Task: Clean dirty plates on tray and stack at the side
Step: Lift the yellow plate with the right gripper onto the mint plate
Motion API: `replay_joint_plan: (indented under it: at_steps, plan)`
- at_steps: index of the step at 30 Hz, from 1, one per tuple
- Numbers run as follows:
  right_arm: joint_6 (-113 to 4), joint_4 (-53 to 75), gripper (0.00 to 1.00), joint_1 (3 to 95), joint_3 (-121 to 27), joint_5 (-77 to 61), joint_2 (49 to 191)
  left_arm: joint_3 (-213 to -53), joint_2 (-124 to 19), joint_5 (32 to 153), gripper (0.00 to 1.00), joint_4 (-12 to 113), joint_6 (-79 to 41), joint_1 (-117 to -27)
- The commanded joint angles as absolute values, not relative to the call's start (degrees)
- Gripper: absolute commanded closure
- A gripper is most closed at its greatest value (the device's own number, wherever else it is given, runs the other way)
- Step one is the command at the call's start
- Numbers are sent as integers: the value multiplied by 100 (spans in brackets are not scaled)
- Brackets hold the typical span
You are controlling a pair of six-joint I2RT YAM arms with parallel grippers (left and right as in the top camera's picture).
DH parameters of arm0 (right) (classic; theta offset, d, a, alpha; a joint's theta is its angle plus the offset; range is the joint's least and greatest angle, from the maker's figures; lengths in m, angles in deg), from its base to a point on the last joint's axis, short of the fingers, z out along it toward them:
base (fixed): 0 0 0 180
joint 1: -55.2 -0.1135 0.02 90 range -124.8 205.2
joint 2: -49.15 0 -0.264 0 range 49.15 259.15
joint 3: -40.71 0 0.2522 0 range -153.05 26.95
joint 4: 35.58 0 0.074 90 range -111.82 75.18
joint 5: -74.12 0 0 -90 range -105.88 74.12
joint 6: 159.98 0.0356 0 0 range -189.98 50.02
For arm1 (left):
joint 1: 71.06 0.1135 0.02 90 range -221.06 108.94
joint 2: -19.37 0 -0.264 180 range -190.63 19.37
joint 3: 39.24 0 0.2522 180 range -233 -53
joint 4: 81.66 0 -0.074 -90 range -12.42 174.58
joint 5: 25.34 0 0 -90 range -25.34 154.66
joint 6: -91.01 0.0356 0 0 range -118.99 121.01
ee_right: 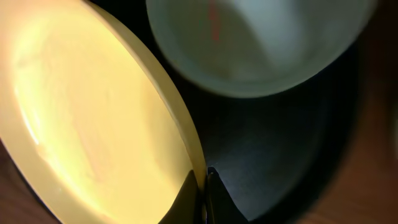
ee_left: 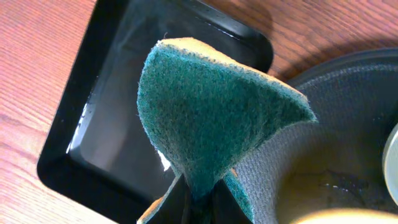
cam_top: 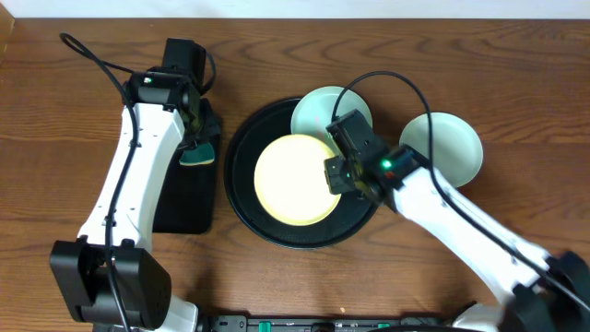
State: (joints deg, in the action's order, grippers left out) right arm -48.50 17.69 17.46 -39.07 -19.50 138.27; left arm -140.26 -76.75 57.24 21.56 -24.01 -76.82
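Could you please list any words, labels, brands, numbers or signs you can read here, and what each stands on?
No readable text in any view.
The yellow plate, the two mint plates, the round tray, the sponge and the rectangular tray are plain.
The green light on the right arm is a lamp, not a sign; the red streak on a mint plate is no letter.

A robotics laboratory bench is indicated: a left arm (cam_top: 129,184) and a right arm (cam_top: 461,221) are mounted at the near edge of a wood-grain counter (cam_top: 55,138).
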Motion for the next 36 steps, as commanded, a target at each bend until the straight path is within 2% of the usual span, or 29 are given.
replay_joint_plan:
  at_steps: [1, 11, 14, 22, 36]
  plan:
    - [-5423, 1773, 99, 1436, -4051, -3451, 13385, -14142, -7636, 5645, 93, 2127, -2280, -7658]
    - [-6369, 1334, 99, 527, -4051, -6017, 13143, -14142, -7636, 5645, 92, 2143, -2280, -7658]
    - [-7128, 825, 99, 188, -4051, -6675, 13143, -14142, -7636, 5645, 93, 2147, -2280, -7658]
    - [-8856, -146, 99, -195, -4051, -6992, 13143, -14142, -7636, 5645, 92, 2145, -2278, -7658]
    - [-9814, -961, 99, -267, -4051, -7602, 13143, -14142, -7638, 5643, 93, 2147, -2258, -7658]
